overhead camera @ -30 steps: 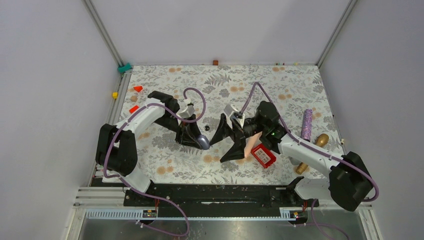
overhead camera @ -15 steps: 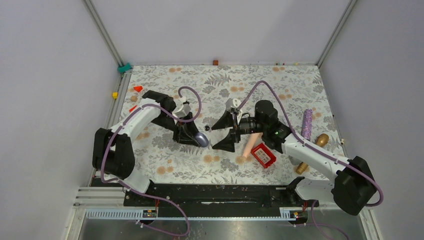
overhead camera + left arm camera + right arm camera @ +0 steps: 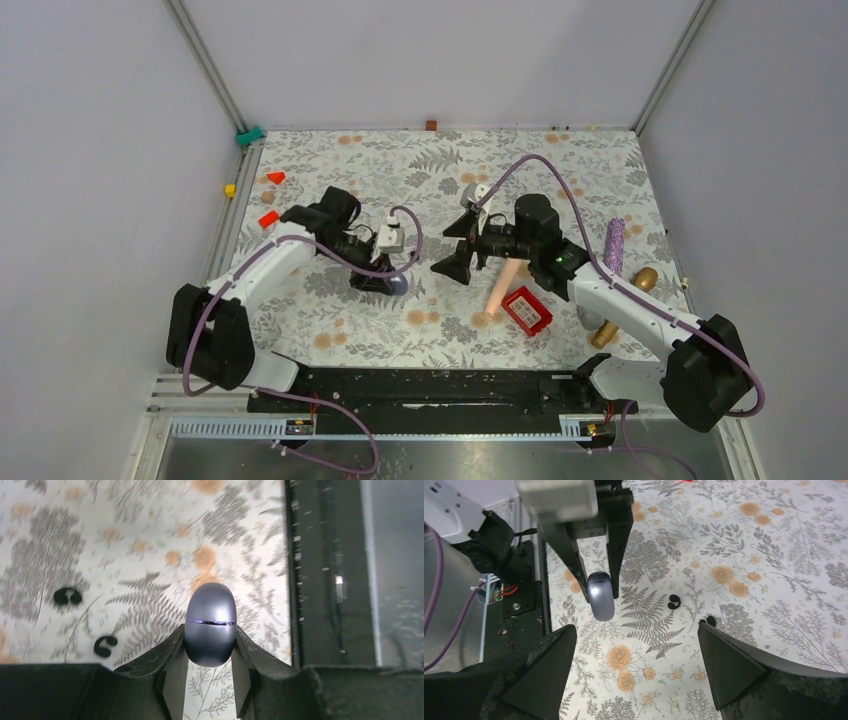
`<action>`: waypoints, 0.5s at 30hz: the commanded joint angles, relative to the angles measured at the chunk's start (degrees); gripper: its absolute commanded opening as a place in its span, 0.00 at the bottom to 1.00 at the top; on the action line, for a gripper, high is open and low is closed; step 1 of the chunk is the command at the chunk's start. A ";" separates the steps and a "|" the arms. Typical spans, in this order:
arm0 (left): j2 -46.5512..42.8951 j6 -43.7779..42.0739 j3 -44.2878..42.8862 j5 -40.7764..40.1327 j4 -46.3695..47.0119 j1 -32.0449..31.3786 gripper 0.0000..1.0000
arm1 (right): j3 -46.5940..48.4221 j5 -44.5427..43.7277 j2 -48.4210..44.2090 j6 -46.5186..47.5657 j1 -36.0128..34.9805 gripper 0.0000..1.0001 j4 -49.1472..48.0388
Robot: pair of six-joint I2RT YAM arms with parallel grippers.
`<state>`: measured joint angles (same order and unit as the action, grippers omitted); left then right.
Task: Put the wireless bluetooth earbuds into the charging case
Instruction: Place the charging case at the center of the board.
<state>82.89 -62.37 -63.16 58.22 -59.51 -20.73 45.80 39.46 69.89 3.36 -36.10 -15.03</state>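
The charging case (image 3: 210, 625) is a glossy grey-black oval with a thin seam, and its lid is closed. My left gripper (image 3: 210, 636) is shut on its lower half and holds it well above the floral mat (image 3: 125, 535). The case (image 3: 601, 596) also shows in the right wrist view, hanging between the left fingers (image 3: 574, 555). Two tiny black earbuds (image 3: 674, 600) (image 3: 710, 621) lie loose on the mat beside it; the left wrist view shows them too (image 3: 67, 596) (image 3: 105, 646). My right gripper (image 3: 635, 630) stands wide open and holds nothing, facing the case (image 3: 398, 285) from the right.
A pink cylinder (image 3: 503, 285) and a red box (image 3: 527, 310) lie under the right forearm. A glittery purple cylinder (image 3: 613, 248) and brass pieces (image 3: 643, 280) sit at the right edge. Small red blocks (image 3: 268, 218) lie far left. A black rail (image 3: 430, 385) runs along the near edge.
The right gripper has moved farther away, and its jaws have spread a little wider. The left wrist has turned while still holding the case.
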 commanded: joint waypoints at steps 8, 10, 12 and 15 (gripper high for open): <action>-7.41 37.16 14.08 -39.41 55.34 -1.53 0.00 | 2.50 -7.35 -1.63 1.19 3.09 0.99 0.49; -5.58 38.16 12.88 -43.94 56.25 -1.59 0.00 | 2.33 -8.21 -1.79 0.69 3.77 0.99 0.15; -3.24 38.37 11.02 -46.95 55.85 -1.43 0.00 | 2.07 -8.50 -2.07 0.09 4.49 1.00 -0.35; 1.39 38.88 7.21 -51.28 54.52 -1.38 0.00 | 1.61 -9.42 -2.62 -0.65 5.50 0.99 -1.17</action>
<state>79.50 -27.49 -50.54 18.00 -10.17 -22.31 45.80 32.49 69.60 3.75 -32.01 -13.96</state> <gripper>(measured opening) 0.330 0.993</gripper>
